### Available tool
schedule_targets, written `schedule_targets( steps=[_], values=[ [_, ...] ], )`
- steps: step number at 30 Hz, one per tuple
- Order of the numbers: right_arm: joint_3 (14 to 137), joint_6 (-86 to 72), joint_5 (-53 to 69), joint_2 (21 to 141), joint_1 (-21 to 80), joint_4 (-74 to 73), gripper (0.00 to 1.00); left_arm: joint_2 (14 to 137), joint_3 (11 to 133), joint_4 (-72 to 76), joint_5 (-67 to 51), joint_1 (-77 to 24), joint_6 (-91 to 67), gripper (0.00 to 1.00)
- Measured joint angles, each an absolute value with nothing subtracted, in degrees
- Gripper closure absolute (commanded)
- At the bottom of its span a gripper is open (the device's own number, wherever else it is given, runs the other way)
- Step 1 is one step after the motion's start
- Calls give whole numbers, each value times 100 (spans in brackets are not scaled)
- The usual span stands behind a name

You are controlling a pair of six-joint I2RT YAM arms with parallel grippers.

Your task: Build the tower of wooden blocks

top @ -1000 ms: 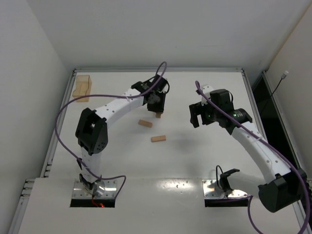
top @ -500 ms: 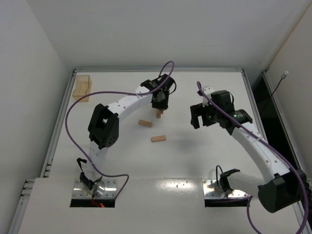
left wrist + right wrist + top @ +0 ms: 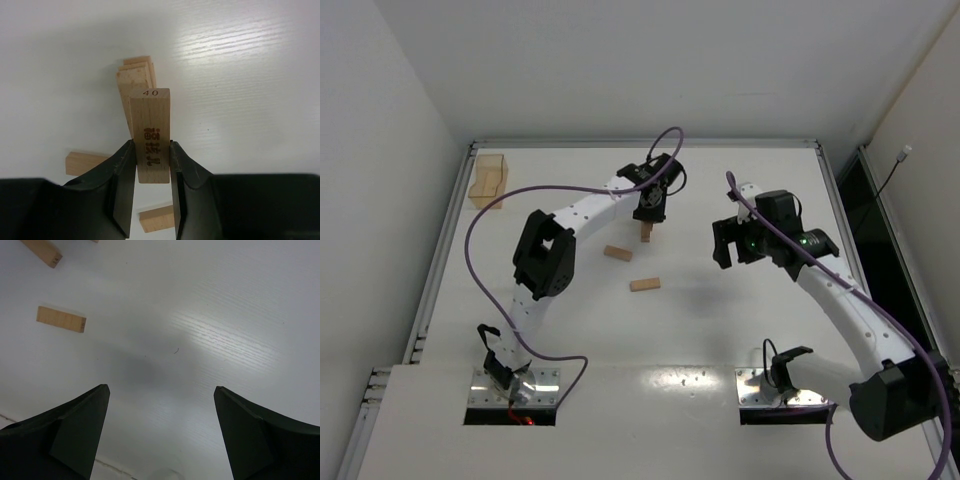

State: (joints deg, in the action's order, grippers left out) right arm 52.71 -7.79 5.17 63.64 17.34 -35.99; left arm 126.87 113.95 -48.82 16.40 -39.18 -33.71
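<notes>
My left gripper [image 3: 151,147] is shut on a light-tan wood block [image 3: 151,131] stamped "40", held lengthwise between the fingers. It hangs over the small tower [image 3: 135,79] of stacked blocks, and I cannot tell whether they touch. In the top view the left gripper [image 3: 651,207] is just above the tower [image 3: 645,233] at the table's middle back. Two loose wood blocks lie near the tower [image 3: 618,253] [image 3: 644,285]; they also show in the left wrist view [image 3: 82,163] [image 3: 157,219]. My right gripper [image 3: 735,245] is open and empty, above bare table [image 3: 162,390].
A clear amber-tinted plastic box [image 3: 488,180] stands at the back left corner. The table has a raised rim [image 3: 640,144] along the back and sides. The two loose blocks show at the upper left of the right wrist view [image 3: 61,319] [image 3: 42,251].
My left arm has swung its elbow to the right and the gripper has moved lower over the tower, still holding the block. The right arm has hardly moved.
</notes>
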Motion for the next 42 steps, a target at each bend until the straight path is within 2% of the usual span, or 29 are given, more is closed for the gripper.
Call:
schedule_targets(
  steps=[23, 30, 36, 37, 39, 42],
  values=[
    [5133, -803, 609, 6335, 1732, -3597, 17, 12774, 11428, -4925, 1796, -3767, -3422, 100],
    [5133, -805, 607, 6335, 1732, -3599, 17, 12779, 11428, -4919, 1597, -3712, -3439, 89],
    [5133, -808, 628, 6335, 1732, -3599, 18, 12866, 11424, -4888, 1428, -3704, -3437, 67],
    [5133, -808, 628, 6335, 1732, -3599, 18, 12870, 11419, -4890, 1409, -3704, -3433, 59],
    [5133, -812, 631, 6335, 1732, -3599, 18, 12870, 11417, -4882, 1389, -3704, -3437, 58],
    [5133, -819, 631, 6335, 1732, -3599, 18, 12870, 11417, -4877, 1391, -3704, -3444, 49]
  ],
)
